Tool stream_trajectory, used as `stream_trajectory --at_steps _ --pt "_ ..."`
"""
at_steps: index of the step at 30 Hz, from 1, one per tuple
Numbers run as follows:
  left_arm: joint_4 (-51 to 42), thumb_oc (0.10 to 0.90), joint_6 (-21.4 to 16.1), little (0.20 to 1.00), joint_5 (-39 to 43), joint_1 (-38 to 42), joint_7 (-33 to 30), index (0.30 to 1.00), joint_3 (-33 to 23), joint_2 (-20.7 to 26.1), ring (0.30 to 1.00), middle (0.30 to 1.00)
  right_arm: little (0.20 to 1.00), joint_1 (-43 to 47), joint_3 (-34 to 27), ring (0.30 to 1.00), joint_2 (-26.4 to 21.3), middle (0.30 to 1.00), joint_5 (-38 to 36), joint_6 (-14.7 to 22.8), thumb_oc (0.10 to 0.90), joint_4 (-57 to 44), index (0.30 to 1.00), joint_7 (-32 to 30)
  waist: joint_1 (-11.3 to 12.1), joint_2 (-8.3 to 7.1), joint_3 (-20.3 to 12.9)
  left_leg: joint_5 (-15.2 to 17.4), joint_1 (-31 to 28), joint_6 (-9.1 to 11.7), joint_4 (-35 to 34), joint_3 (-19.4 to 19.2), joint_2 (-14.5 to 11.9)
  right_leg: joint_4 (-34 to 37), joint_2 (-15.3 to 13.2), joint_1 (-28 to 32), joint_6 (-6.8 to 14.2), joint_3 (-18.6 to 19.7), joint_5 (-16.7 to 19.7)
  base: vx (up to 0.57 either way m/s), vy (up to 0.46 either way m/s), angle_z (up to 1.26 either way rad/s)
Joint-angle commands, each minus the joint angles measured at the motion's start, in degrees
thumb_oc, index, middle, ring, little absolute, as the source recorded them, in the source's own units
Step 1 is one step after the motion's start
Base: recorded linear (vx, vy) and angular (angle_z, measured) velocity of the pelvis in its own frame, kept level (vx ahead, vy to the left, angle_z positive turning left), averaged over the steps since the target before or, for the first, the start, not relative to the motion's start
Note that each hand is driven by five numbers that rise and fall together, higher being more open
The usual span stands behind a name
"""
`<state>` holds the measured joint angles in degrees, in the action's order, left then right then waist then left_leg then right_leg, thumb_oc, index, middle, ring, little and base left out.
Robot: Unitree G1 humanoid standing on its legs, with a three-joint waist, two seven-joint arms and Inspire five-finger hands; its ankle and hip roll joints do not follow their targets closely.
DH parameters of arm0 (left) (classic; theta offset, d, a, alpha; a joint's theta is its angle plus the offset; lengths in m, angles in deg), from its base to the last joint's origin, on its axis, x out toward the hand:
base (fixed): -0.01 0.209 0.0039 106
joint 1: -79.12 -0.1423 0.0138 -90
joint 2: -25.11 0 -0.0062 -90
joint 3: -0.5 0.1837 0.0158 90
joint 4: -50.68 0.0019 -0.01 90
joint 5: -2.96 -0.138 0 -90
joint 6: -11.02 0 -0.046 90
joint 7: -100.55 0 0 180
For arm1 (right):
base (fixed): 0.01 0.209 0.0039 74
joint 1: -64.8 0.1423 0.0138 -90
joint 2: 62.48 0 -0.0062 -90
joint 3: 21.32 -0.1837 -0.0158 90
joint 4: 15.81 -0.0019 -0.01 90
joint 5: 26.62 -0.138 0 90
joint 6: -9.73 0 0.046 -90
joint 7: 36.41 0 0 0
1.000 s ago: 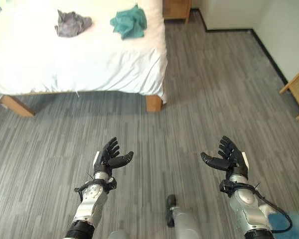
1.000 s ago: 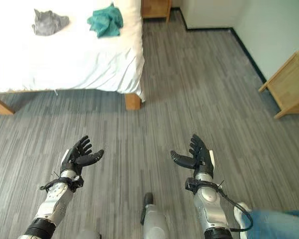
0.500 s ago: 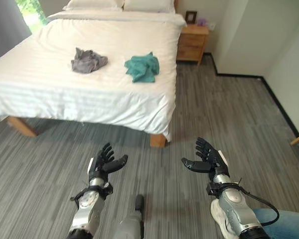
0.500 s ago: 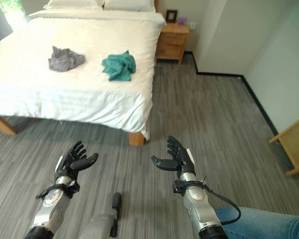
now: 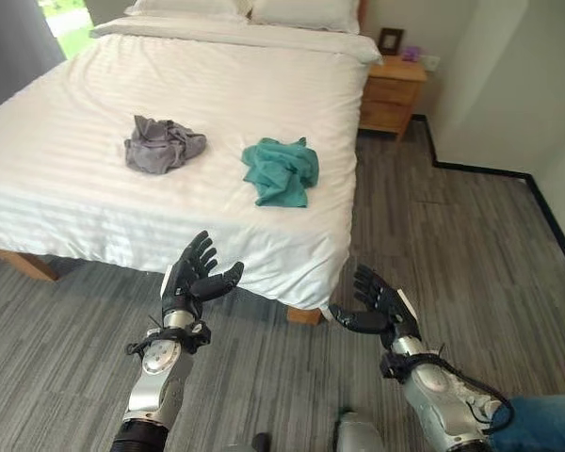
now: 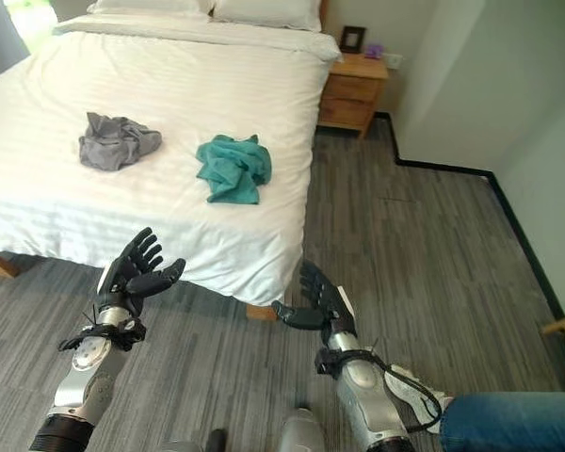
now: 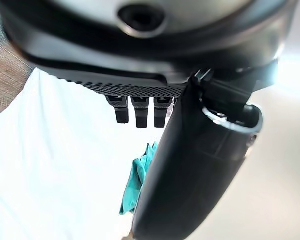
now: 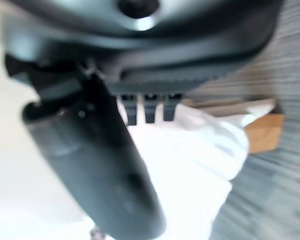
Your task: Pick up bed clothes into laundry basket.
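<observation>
Left eye view puts you at the foot corner of a white bed, with grey plank floor running off to your right. Two garments lie on the cover: a grey bundle toward your left and a teal bundle nearer the right edge, set apart from each other with bare sheet between them. A wooden nightstand stands beside the head of the bed against the far wall, and a wooden bed leg shows under the overhanging sheet at the near corner. A person's jeans-clad leg comes in at the lower right, close behind your right arm. Your left hand is raised in front of the bed's near edge, palm turned inward, fingers spread and straight, holding nothing. Your right hand hovers over the floor just off the bed corner, palm turned toward the left, fingers spread, thumb out, likewise empty. Both garments sit well beyond either hand.
</observation>
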<state>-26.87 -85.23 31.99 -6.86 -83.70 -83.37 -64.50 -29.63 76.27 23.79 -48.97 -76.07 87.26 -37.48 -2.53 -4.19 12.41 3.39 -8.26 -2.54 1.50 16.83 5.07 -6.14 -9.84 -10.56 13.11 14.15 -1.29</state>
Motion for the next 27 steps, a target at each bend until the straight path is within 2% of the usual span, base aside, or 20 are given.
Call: stream_trajectory --at_steps 1,3,4,5,6,7,8,10,11,12,13,15,16,18,20,22,27 --pt "-8.77 0.8 -5.91 0.9 -2.04 3.56 3.28 0.9 1.35 1.92 0.9 0.9 0.9 6.9 -6.88 0.9 -4.5 0.9 0.32 5.83 0.8 -8.05 0.9 0.71 1.78 -2.74 -4.57 5.27 -2.0 4.6 3.05 1.65 -3.99 1.58 -0.18 2.76 0.12 -2.99 7.07 0.29 -0.354 1.75" --pt "-9.82 0.8 -5.66 0.9 1.31 2.88 5.08 0.9 2.79 0.75 0.9 0.9 0.9 8.82 -7.27 0.9 -7.73 0.9 -0.89 6.12 0.8 -8.21 0.9 1.54 1.89 -2.71 -4.66 5.18 -0.08 5.94 7.18 3.51 -5.8 -0.65 0.04 3.7 -1.32 -5.82 5.57 0.27 -0.367 1.24" --pt "-10.62 0.8 -5.33 0.9 2.48 3.3 6.13 0.9 4.36 0.21 0.9 0.9 0.9 10.69 -8.11 0.9 -10.0 0.9 -0.98 6.17 0.8 -8.31 0.9 1.1 1.91 -2.7 -4.24 3.05 2.48 6.96 11.45 2.68 -6.76 -0.47 -0.23 5.25 -2.36 -8.18 4.58 0.23 -0.306 0.99" --pt "-10.74 0.8 -5.03 0.9 3.14 3.79 6.9 0.9 5.6 -0.04 0.9 0.9 0.9 12.37 -8.41 0.9 -12.11 0.9 -1.32 6.49 0.8 -7.93 0.9 0.42 2.07 -3.38 -3.48 1.29 5.64 7.53 16.95 0.89 -7.05 0.13 -0.96 6.78 -3.06 -9.92 4.44 0.17 -0.276 1.15" --pt "-11.11 0.8 -4.66 0.9 3.53 4.53 7.43 0.9 7.28 0.02 0.9 0.9 0.9 14.68 -8.62 0.9 -15.51 0.9 -1.05 6.48 0.8 -7.18 0.9 -0.15 2.16 -3.3 -2.46 -0.31 8.43 7.41 20.39 -2.79 -8.61 0.88 -1.15 8.98 -3.93 -12.76 3.59 0.15 -0.356 1.39" --pt "-12.03 0.8 -3.83 0.9 4.23 4.96 8.48 0.9 9.6 0.37 0.9 0.9 0.9 17.18 -8.7 0.9 -22.1 0.9 0.15 5.7 0.8 -5.37 0.9 -0.39 2.1 -3.33 -1.8 -3.18 10.08 8.04 17.59 -11.4 -11.3 2.55 -1.36 11.48 -4.42 -17.44 3.2 0.16 -0.367 1.33" --pt "-12.23 0.8 -3.15 0.9 4.9 5.25 9.87 0.9 11.54 0.35 0.9 0.9 0.9 18.24 -8.81 0.9 -26.51 0.9 1.86 4.8 0.8 -3.21 0.9 -0.55 2.02 -3.11 -2.05 -2.47 10.45 8.04 14.45 -17.55 -12.98 3.69 -1.09 13.59 -4.39 -20.52 1.98 0.1 -0.324 1.17" --pt "-12.61 0.8 -2.98 0.9 5.29 5.36 10.41 0.9 12.68 0.28 0.9 0.9 0.9 19.46 -8.5 0.9 -28.23 0.9 2.39 4.73 0.8 -1.95 0.9 -0.8 2.21 -3.18 -2.25 -2.22 11.05 8.07 13.32 -18.72 -12.25 4.22 -1.23 13.79 -4.32 -21.56 2.07 0.03 -0.152 1.64" --pt "-12.58 0.8 -2.72 0.9 6.54 6.65 11.48 0.9 16.61 -0.7 0.9 0.9 0.9 21.55 -8.77 0.9 -34.48 0.9 4.24 4.44 0.8 1.43 0.9 -2.03 1.16 -2.95 -2.62 -4.63 13.54 7.91 12.94 -28.51 -14.42 4.57 -1.29 14.76 -4.63 -26.45 1.53 0.0 -0.113 1.64" --pt "-12.48 0.8 -2.76 0.9 6.58 6.8 11.49 0.9 16.6 -0.85 0.9 0.9 0.9 21.9 -8.55 0.9 -34.68 0.9 4.16 4.59 0.8 1.77 0.9 -2.03 1.02 -2.82 -2.8 -4.8 13.84 7.96 12.86 -28.4 -14.39 4.61 -1.28 14.53 -4.67 -26.57 1.57 0.07 -0.145 1.91" --pt "-14.87 0.8 -2.08 0.9 8.81 6.02 12.85 0.9 20.53 -0.03 0.9 0.9 0.9 31.98 -2.03 0.9 -36.99 0.9 5.12 3.72 0.8 9.32 0.9 -3.7 3.11 -2.03 -3.0 -3.55 12.28 8.45 7.97 -24.79 -12.51 5.41 -0.32 14.74 -4.74 -27.61 0.86 0.06 -0.053 1.47" --pt "-17.5 0.8 -1.49 0.9 10.49 7.38 13.78 0.9 23.82 1.93 0.9 0.9 0.9 41.91 2.23 0.9 -43.48 0.9 8.54 2.35 0.8 19.14 0.9 -6.1 3.66 -2.02 -3.05 -5.78 11.74 8.92 3.37 -24.44 -12.2 6.89 0.04 14.83 -4.33 -29.61 1.6 0.03 -0.072 0.51" --pt "-18.53 0.8 -1.5 0.9 10.89 8.07 14.05 0.9 25.23 2.94 0.9 0.9 0.9 47.75 5.76 0.9 -43.71 0.9 9.08 2.07 0.8 22.82 0.9 -6.76 4.17 -2.13 -2.98 -6.32 12.06 8.74 2.06 -23.13 -11.71 7.19 0.23 13.96 -4.18 -29.6 2.07 -0.01 -0.063 0.04" --pt "-21.08 0.8 -1.04 0.9 12.36 8.6 14.67 0.9 26.34 5.14 0.9 0.9 0.9 60.69 14.25 0.9 -44.86 0.9 10.43 0.9 0.8 33.72 0.9 -7.6 4.69 -1.86 -2.74 -7.58 12.12 8.78 -1.22 -23.02 -11.51 7.62 0.61 13.07 -4.1 -29.61 2.2 -0.04 -0.036 0.41" --pt "-23.05 0.8 -0.93 0.9 13.78 8.4 14.56 0.9 26.79 6.76 0.9 0.9 0.9 73.27 23.06 0.9 -43.14 0.9 13.01 -0.18 0.8 44.94 0.9 -8.15 5.07 -0.93 -1.99 -8.81 12.28 8.9 -3.44 -22.86 -11.51 7.12 0.89 11.2 -4.16 -29.66 2.31 -0.06 -0.015 0.16" --pt "-23.69 0.8 -1.05 0.9 13.96 8.26 14.49 0.9 26.45 7.11 0.9 0.9 0.9 78.68 26.58 0.9 -42.25 0.9 13.55 -0.62 0.8 49.09 0.9 -7.92 4.92 -0.29 -1.72 -9.26 12.55 9.01 -4.1 -22.82 -11.59 6.6 0.93 10.08 -4.25 -29.55 2.21 -0.04 0.002 0.04" --pt "-27.24 0.8 -1.11 0.9 13.25 7.38 14.98 0.9 26.61 11.05 0.9 0.9 0.9 90.14 33.22 0.9 -39.49 0.9 17.39 -2.35 0.8 61.58 0.9 -7.93 6.33 1.9 0.84 -10.73 14.88 9.39 -5.15 -21.75 -11.28 5.46 0.48 5.9 -4.48 -29.8 2.66 -0.07 -0.01 0.06"
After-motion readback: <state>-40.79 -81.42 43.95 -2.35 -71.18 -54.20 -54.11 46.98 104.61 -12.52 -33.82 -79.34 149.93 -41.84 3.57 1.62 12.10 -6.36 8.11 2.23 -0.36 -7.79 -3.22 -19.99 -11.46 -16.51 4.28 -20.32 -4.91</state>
